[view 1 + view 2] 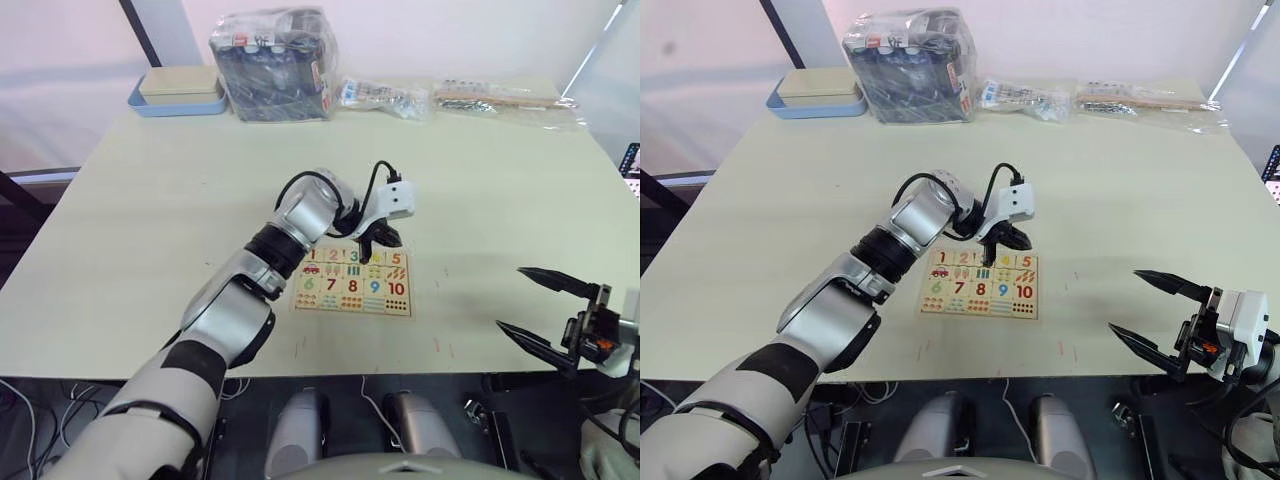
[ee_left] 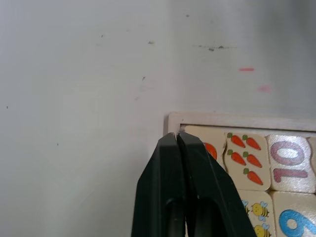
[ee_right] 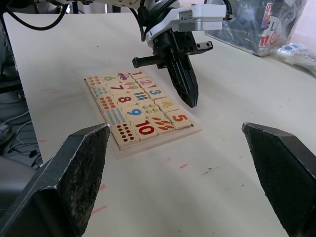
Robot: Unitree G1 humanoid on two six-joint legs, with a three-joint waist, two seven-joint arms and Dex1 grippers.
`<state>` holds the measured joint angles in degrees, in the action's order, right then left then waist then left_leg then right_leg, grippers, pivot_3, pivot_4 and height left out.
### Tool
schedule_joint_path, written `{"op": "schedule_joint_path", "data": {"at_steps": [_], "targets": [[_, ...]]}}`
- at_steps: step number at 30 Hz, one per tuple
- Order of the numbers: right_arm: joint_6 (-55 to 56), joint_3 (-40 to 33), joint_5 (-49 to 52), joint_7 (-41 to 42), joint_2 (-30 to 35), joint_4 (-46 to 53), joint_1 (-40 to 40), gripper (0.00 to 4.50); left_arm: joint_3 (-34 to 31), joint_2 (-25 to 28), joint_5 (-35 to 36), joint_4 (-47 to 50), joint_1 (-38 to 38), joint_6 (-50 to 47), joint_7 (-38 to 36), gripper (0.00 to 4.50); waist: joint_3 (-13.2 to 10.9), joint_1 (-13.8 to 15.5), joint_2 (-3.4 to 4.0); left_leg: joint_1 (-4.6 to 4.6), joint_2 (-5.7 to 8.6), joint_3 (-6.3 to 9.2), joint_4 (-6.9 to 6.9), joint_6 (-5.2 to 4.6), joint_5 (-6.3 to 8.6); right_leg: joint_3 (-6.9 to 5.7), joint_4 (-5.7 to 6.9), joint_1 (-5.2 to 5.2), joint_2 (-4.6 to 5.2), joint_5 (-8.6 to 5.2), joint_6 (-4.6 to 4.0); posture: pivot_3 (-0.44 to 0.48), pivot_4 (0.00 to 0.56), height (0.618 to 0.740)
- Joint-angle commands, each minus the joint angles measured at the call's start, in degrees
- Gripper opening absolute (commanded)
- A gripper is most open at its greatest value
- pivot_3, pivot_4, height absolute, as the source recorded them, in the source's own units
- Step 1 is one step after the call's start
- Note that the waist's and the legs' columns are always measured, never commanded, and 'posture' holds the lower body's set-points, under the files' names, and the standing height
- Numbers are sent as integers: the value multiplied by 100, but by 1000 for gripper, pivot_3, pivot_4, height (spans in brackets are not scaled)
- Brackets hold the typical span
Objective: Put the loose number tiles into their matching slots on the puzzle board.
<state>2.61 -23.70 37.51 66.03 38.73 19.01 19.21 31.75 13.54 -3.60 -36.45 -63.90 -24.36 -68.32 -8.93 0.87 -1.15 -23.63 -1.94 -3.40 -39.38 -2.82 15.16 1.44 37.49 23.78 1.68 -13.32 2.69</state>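
The puzzle board (image 1: 352, 283) lies flat on the table, a little in front of its middle. Its top row of slots (image 3: 155, 92) holds number tiles reading 1 (image 3: 137, 75), 2 (image 3: 146, 83), 3, 4 (image 3: 168, 104) and 5 (image 3: 180, 118). My left gripper (image 1: 372, 255) is shut with nothing between its fingers, its tips pointing down at the top row near the 4 and 5 tiles. In the left wrist view the shut fingertips (image 2: 168, 148) sit at the board's corner, partly covering the orange 5 tile (image 2: 211, 151). My right gripper (image 1: 510, 297) hangs open off to the right, apart from the board.
At the back left a blue tray (image 1: 150, 105) holds a beige box. A plastic-wrapped pack (image 1: 272, 62) and clear bags (image 1: 385, 95) line the far edge. The table's front edge runs just below the board (image 1: 400, 375).
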Motion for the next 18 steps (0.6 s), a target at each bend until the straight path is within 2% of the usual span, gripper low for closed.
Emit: {"op": "schedule_joint_path", "data": {"at_steps": [1,18], "targets": [[-15,-151,54,-44,42,191,6,4500,-97,-108,-113,-75,-14,249,59,20,0,1,0,0,1,0,0,0,0,0,0,0,1,0,0,0,150,740],[-128,-145,59,-87,64,280,-38,4500,-110,-186,-463,-438,29,568,137,20,0,-4,0,0,2,1,0,0,0,1,2,0,1,0,0,0,150,740]]}}
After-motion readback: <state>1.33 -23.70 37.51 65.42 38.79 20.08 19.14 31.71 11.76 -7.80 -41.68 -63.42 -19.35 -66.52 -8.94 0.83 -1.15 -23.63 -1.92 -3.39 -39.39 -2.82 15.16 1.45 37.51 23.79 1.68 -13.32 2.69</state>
